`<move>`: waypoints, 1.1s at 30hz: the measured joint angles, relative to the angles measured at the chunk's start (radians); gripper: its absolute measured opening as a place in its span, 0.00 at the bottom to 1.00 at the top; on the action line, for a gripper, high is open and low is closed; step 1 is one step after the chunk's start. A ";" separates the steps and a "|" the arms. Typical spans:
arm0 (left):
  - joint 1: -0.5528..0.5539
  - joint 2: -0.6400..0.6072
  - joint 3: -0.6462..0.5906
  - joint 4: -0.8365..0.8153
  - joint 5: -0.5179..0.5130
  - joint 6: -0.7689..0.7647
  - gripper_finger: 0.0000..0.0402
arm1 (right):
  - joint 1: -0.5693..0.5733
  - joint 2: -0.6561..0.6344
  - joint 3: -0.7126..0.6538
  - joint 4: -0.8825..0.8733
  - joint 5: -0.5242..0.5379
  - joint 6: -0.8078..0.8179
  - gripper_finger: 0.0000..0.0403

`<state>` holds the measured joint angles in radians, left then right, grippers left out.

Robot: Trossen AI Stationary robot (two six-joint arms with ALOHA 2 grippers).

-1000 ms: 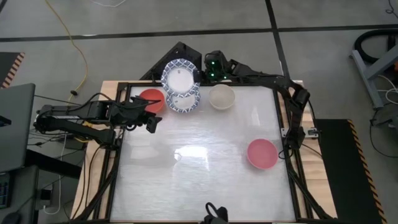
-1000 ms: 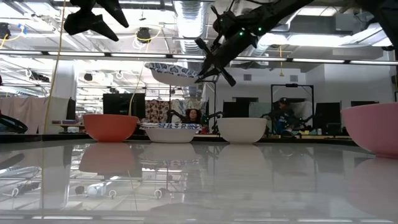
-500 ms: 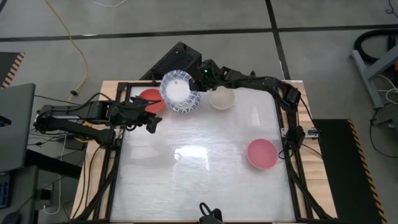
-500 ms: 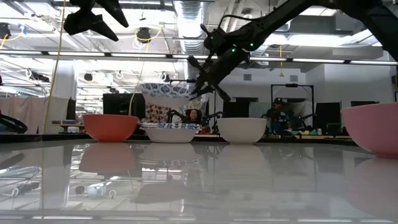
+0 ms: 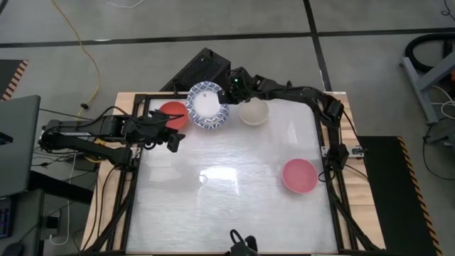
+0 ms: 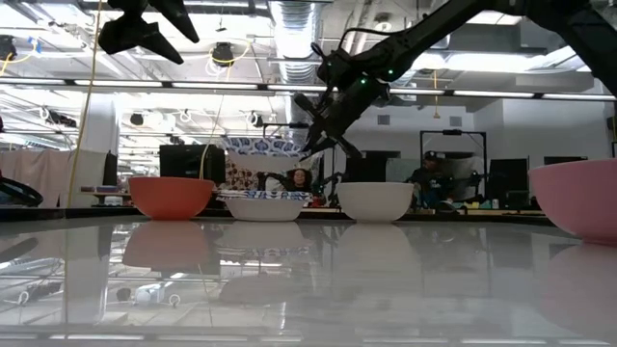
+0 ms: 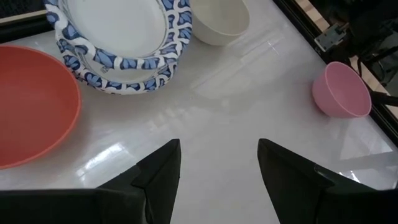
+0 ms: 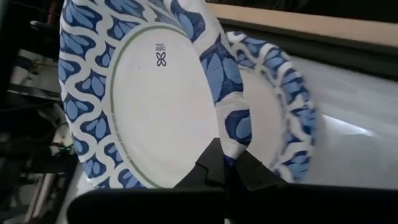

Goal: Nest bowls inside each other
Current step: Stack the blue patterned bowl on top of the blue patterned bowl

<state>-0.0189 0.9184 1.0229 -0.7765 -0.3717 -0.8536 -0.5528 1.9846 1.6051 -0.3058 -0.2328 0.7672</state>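
A white bowl with a blue-patterned rim (image 5: 206, 104) hangs over another blue-rimmed bowl (image 6: 263, 205) that rests on its base at the table's far side. My right gripper (image 6: 313, 145) is shut on the hanging bowl. On the table the red bowl (image 5: 173, 114) stands to the left of the blue-rimmed one. The cream bowl (image 5: 253, 111) is to its right and the pink bowl (image 5: 299, 175) at the near right. My left gripper (image 7: 217, 162) waits open at the left, above the table near the red bowl. My right gripper pinches the patterned rim (image 8: 229, 144) of the upper bowl between its two fingers, on the side toward the cream bowl. The fingers slant down from the table's far right. The bowl hangs clear, roughly level, a little above the blue-rimmed bowl (image 8: 283, 124) on the table.
A dark frame (image 5: 135, 153) borders the white tabletop. The middle and near left of the table show bare surface (image 5: 213, 199). People and desks show in the room beyond the far edge.
My right gripper has come down and toward the near edge with the blue-rimmed bowl. The bowl stood high and beyond the one on the table. It is now lower and right over that bowl, most of the drop in the first half second.
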 joint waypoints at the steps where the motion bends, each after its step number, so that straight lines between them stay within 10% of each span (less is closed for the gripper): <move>1: 0.000 0.000 0.000 0.000 0.000 0.000 0.51 | -0.001 0.000 0.000 -0.005 0.002 -0.011 0.02; 33: 0.001 0.000 0.000 0.000 -0.001 -0.007 0.51 | -0.060 0.034 0.098 -0.190 -0.065 -0.216 0.02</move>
<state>-0.0181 0.9184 1.0229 -0.7765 -0.3725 -0.8608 -0.6124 2.0184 1.7026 -0.4963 -0.2975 0.5510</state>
